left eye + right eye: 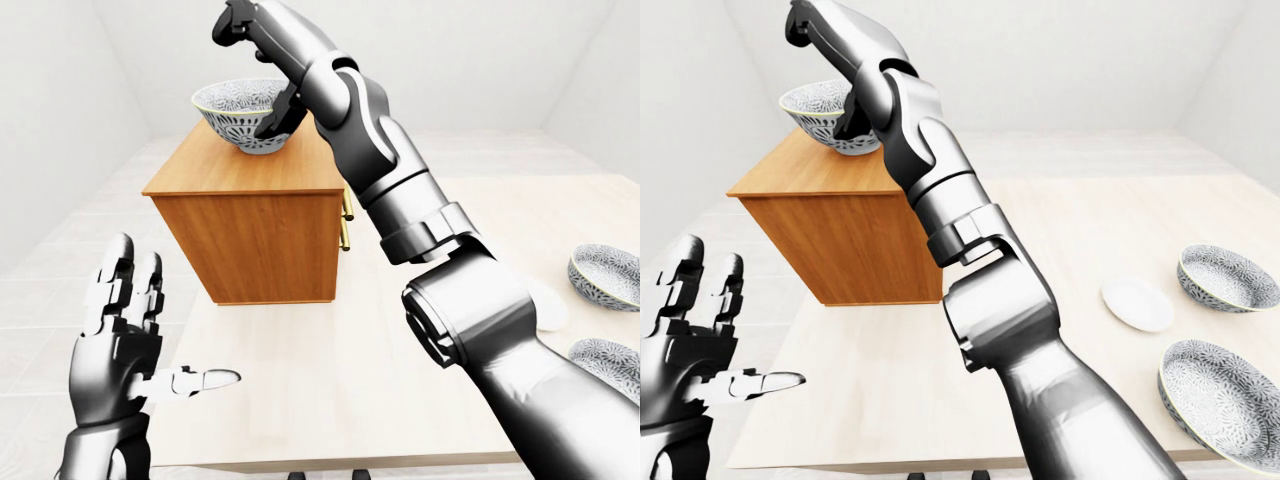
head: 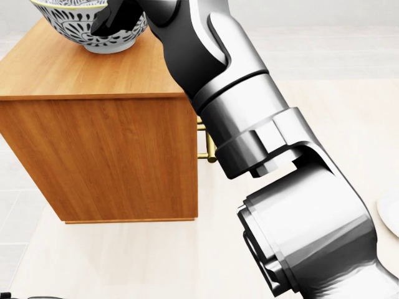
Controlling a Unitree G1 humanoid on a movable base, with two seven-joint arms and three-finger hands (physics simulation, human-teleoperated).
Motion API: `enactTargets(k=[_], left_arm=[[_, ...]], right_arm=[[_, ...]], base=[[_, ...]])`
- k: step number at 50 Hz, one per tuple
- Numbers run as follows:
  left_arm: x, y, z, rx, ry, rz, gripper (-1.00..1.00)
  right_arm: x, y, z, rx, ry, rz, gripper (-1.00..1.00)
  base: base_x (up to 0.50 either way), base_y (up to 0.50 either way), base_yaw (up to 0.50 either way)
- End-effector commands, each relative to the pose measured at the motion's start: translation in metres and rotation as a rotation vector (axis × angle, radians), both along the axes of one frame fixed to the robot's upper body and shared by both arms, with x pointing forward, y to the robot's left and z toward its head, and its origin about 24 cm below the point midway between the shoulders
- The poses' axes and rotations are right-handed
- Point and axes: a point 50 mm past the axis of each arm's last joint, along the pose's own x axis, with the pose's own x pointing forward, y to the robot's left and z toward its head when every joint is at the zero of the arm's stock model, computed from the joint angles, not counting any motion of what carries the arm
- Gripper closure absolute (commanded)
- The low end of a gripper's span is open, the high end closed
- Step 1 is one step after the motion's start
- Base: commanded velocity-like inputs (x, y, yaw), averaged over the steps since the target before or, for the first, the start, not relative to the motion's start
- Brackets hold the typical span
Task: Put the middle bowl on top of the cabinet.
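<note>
**Bowl up on cabinet, hand to clear**

Blue-and-white patterned ceramic bowl (image 1: 238, 112) sits on top of the orange wooden cabinet (image 1: 250, 235); silver right hand (image 1: 280, 52) looks released, fingers stretched above the rim, one dark digit beside the bowl's wall (touching? can't tell); silver left hand (image 1: 115, 340) open, idle; placement approx done, prob only arm withdrawal left
</note>
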Motion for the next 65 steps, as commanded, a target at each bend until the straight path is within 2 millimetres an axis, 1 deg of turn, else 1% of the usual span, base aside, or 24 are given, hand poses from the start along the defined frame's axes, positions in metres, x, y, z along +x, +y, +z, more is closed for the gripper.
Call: enactTargets(k=[1,5,10,13,14,16,17,23,26,34,40,45,65], left_arm=[[-0.001,0.0,0.001,0.001,-0.005,0.0,-1.0],[0.001,0.001,0.0,0.0,-0.003,0.001,-1.0],[0.001,0.001,-0.001,-0.002,0.0,0.0,-1.0],[0.002,0.001,-0.001,-0.003,0.002,0.001,-1.0],[0.002,0.001,-0.001,-0.004,0.002,0.001,-1.0],[0.002,0.001,-0.002,-0.004,0.003,0.001,-1.0],[0.002,0.001,-0.002,-0.004,0.004,0.001,-1.0],[0.002,0.001,-0.001,-0.004,0.0,0.001,-1.0],[0.002,0.001,-0.002,-0.005,0.007,0.001,-1.0],[0.001,0.0,-0.002,-0.006,0.004,-0.002,-1.0],[0.001,-0.001,-0.002,-0.004,0.005,-0.001,-1.0],[0.001,-0.001,0.0,-0.003,-0.002,-0.002,-1.0],[0.001,-0.001,0.001,0.0,-0.004,0.001,-1.0]], right_arm=[[-0.002,0.0,0.001,-0.021,-0.011,0.003,-0.42],[0.001,-0.001,-0.004,-0.015,0.0,-0.006,-0.48],[0.004,-0.005,-0.005,0.0,0.013,-0.02,-0.54],[0.004,-0.005,-0.005,0.005,0.014,-0.023,-0.63],[0.004,-0.005,-0.004,0.005,0.013,-0.022,-0.71],[0.004,-0.005,-0.004,0.005,0.012,-0.022,-0.73],[0.004,-0.005,-0.003,0.005,0.012,-0.02,-0.8],[0.005,-0.007,-0.005,0.008,0.014,-0.027,-0.99],[0.008,-0.011,-0.007,0.007,0.018,-0.043,-1.0],[0.013,-0.02,-0.005,0.025,0.026,-0.073,-1.0],[0.014,-0.026,0.001,0.045,0.024,-0.086,-1.0],[0.018,-0.033,0.0,0.055,0.032,-0.108,-1.0],[0.029,-0.067,0.005,0.109,0.052,-0.206,-1.0]], base=[[0.0,0.0,0.0],[0.0,0.0,0.0],[0.0,0.0,0.0],[0.0,0.0,0.0],[0.0,0.0,0.0],[0.0,0.0,0.0],[0.0,0.0,0.0],[0.0,0.0,0.0],[0.0,0.0,0.0],[0.0,0.0,0.0],[0.0,0.0,0.0],[0.0,0.0,0.0],[0.0,0.0,0.0]])
